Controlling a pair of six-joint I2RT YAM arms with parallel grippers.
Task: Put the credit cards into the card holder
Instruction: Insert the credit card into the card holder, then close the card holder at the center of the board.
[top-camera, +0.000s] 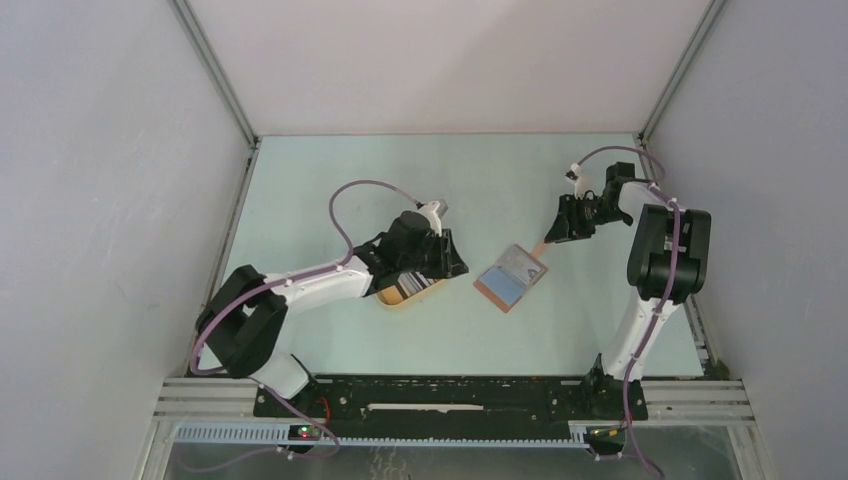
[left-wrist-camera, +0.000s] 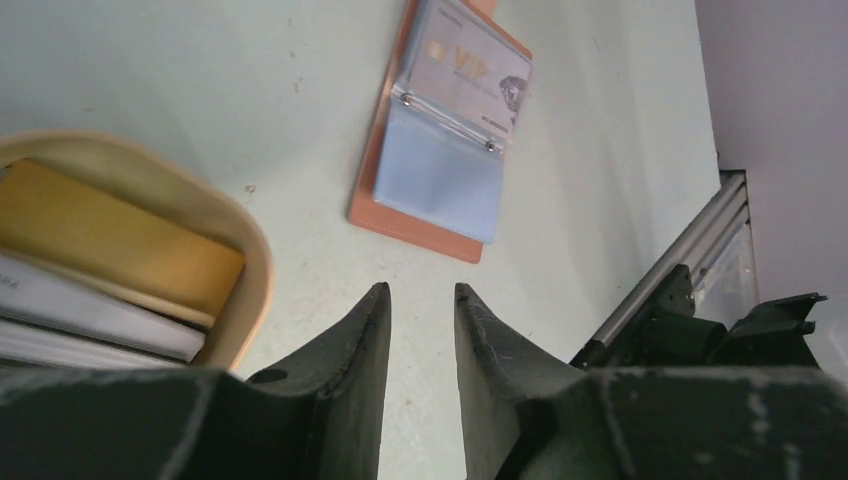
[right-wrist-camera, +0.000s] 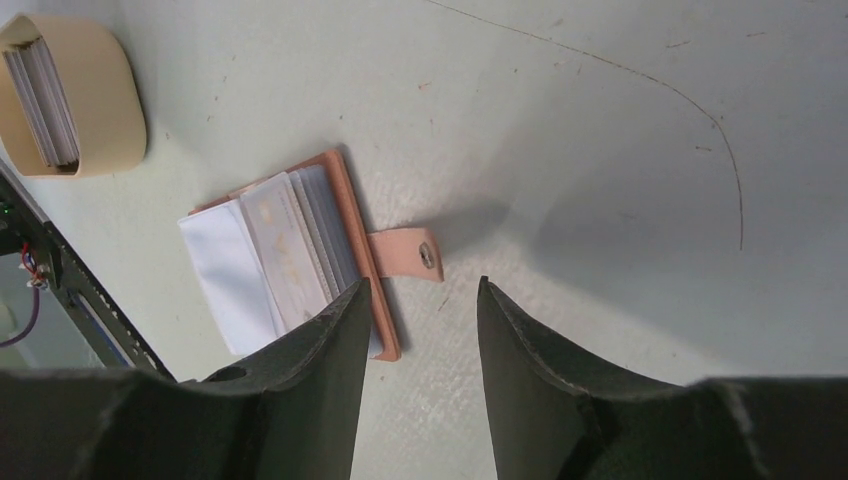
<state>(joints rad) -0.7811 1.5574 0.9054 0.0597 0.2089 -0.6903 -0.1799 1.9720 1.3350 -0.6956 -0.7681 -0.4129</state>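
So the card holder (top-camera: 511, 279) is lying flat and flipped open pretty much dead centre of the overhead view, on the pale green surface (top-camera: 320, 180), with its blue sleeves facing up. In the left wrist view you can make out a card with gold VIP lettering (left-wrist-camera: 462, 68) sitting in the holder's upper sleeve. The snap tab (right-wrist-camera: 410, 250) sticks out toward the right end effector (right-wrist-camera: 420, 285). That one hangs just up and right of the holder in the overhead shot, jaws apart, nothing pinched between them. A stack of credit cards (top-camera: 405, 285) sits in the yellow tray (top-camera: 428, 296), left of centre, near the holder but not touching it. The left end effector (left-wrist-camera: 420, 295) is moving over the tray's right edge. Its fingers are only a little apart, so a narrow gap, and it's not holding anything either.
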